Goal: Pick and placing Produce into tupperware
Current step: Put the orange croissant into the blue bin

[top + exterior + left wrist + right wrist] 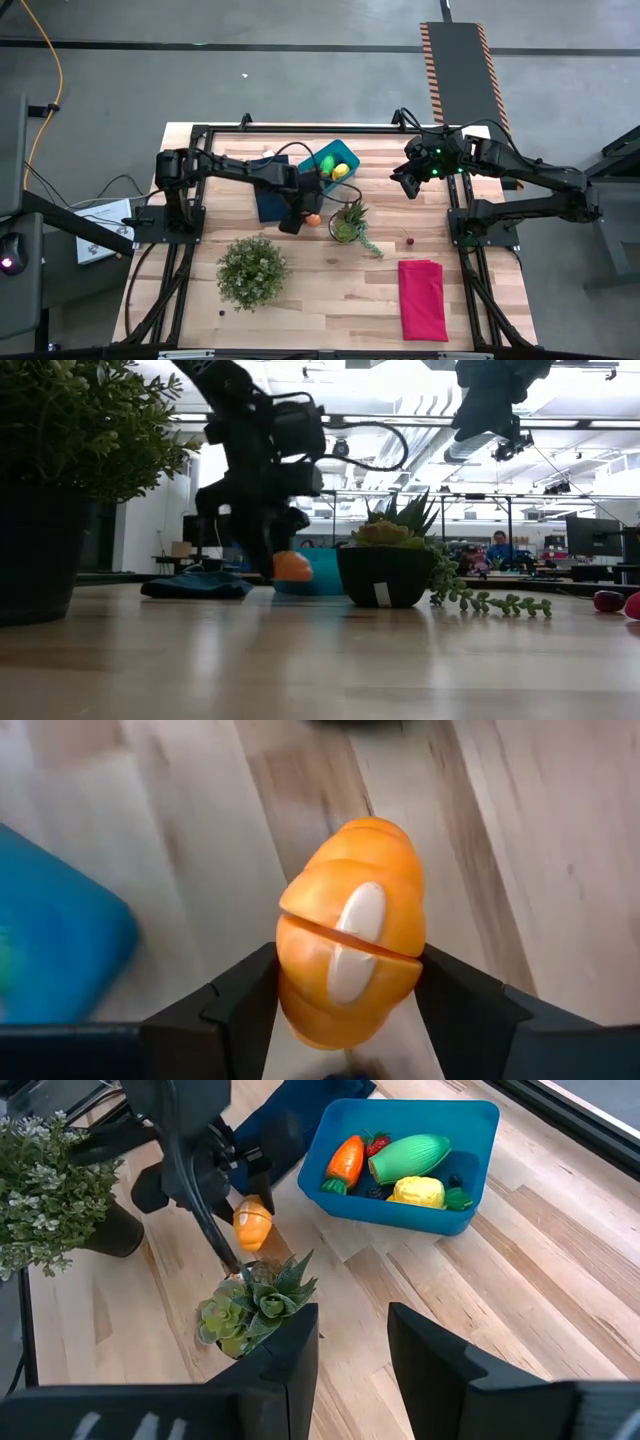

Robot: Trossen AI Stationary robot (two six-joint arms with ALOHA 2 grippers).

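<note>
My left hand (345,1010) squeezing orange fruit (350,925) between both fingers, low over worktop (320,290), just beside blue tub (400,1165). Fruit looking like light, hard plastic, smooth and round, so likely slippery. Seam running across middle: probably two halves, could pop apart. Fingers sitting on wide sides, below seam. Better hold: across fattest part, squeezing gently. Tub already holding carrot (345,1158), green oval (410,1155) and lemon (420,1192). My right hand (350,1355) waiting, raised over far right of worktop, fingers apart, holding nothing.
</note>
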